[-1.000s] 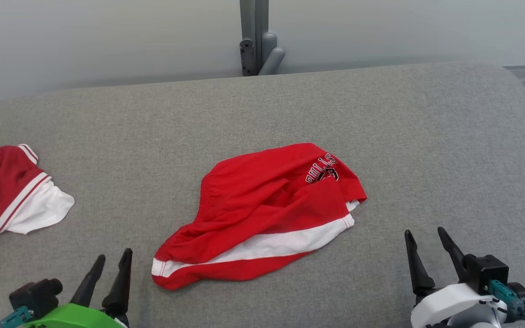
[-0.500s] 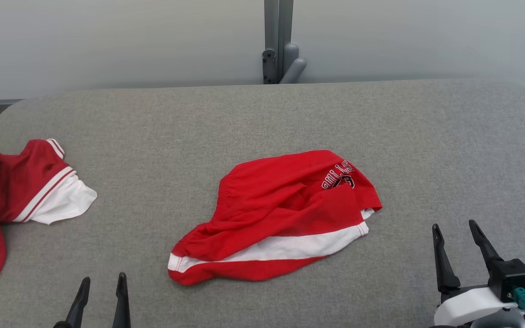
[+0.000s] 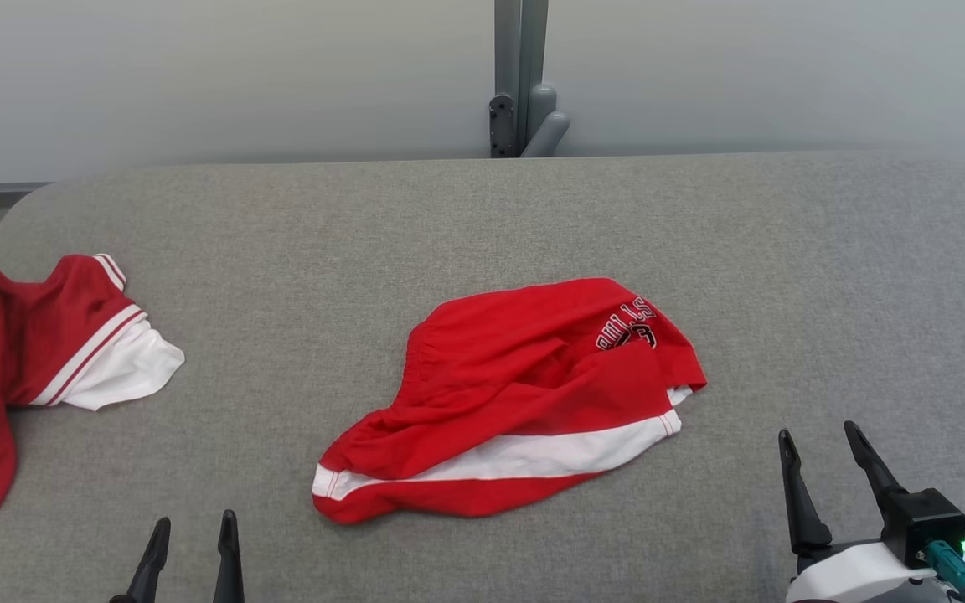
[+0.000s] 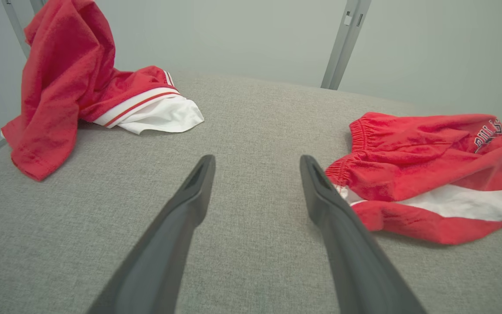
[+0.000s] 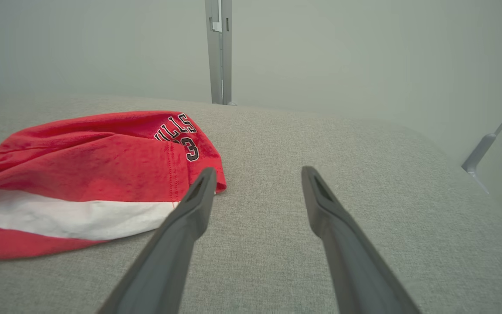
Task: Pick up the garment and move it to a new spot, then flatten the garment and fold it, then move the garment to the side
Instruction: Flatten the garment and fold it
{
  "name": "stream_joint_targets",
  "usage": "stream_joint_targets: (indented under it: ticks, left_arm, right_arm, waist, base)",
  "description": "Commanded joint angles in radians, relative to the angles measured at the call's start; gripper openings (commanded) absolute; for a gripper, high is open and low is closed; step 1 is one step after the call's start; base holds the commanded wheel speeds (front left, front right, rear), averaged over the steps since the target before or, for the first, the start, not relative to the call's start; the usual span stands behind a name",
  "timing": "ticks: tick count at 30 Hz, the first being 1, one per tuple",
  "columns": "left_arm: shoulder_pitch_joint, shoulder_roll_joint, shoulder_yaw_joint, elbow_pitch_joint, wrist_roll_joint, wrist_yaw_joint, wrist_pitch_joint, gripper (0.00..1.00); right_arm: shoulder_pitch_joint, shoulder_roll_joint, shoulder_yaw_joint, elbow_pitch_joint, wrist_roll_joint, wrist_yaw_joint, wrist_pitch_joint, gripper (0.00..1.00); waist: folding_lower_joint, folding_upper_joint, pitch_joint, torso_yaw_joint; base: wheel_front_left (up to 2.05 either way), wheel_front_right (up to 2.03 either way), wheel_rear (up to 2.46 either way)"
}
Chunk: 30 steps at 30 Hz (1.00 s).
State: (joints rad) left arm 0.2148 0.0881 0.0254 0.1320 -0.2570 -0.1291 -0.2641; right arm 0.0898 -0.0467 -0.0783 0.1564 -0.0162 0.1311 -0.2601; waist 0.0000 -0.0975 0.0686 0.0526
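Observation:
Red shorts (image 3: 524, 394) with a white stripe and black lettering lie crumpled in the middle of the grey padded table (image 3: 482, 218); they also show at the right of the left wrist view (image 4: 429, 170) and the left of the right wrist view (image 5: 81, 183). My left gripper (image 3: 193, 529) is open at the lower left, short of the shorts' waistband end, and holds nothing. My right gripper (image 3: 817, 437) stands open at the lower right, apart from the shorts' lettered leg. Both pairs of fingers (image 4: 190, 205) (image 5: 194, 209) hover over bare fabric.
A second red garment with white and striped trim (image 3: 38, 352) lies bunched at the table's left edge, partly hanging off (image 4: 68, 83). A grey post with a bracket (image 3: 520, 84) stands behind the table against a pale wall. The table's rounded right side (image 5: 408, 174) is bare.
The head camera has shifted, so the whole scene sits further right and lower. My left gripper has drawn back toward the bottom edge; the right one has barely moved. The shorts lie unmoved.

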Motion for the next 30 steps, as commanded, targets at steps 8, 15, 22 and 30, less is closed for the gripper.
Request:
stream_joint_targets:
  ticks: [8, 15, 22, 30]
  left_arm:
    - [-0.023, 0.027, -0.033, 0.01, -0.035, -0.002, 0.0, 1.0]
    - [-0.026, 0.038, -0.049, 0.017, -0.048, -0.002, 0.0, 1.0]
    - [-0.117, 0.111, -0.198, 0.116, -0.121, -0.002, 0.003, 1.0]
    - [-0.316, 0.179, -0.363, 0.247, -0.245, -0.002, 0.083, 1.0]
  right_arm:
    - [-0.007, -0.003, 0.01, 0.014, 0.01, -0.001, -0.004, 1.0]
    - [-0.016, -0.002, 0.049, 0.043, 0.02, -0.001, -0.004, 1.0]
    - [-0.143, -0.023, 0.168, 0.168, 0.005, -0.001, -0.004, 1.0]
    - [-0.362, -0.077, 0.312, 0.442, 0.037, -0.001, 0.069, 1.0]
  waist:
    - [0.0, 0.0001, 0.006, -0.008]
    - [0.0, 0.0001, 0.011, -0.005]
    - [0.0, 0.0001, 0.064, 0.007]
    - [0.0, 0.0001, 0.148, 0.019]
  base:
    - [0.0, 0.0, 0.0]
    - [0.0, 0.0, 0.0]
    - [0.0, 0.0, 0.0]
    - [0.0, 0.0, 0.0]
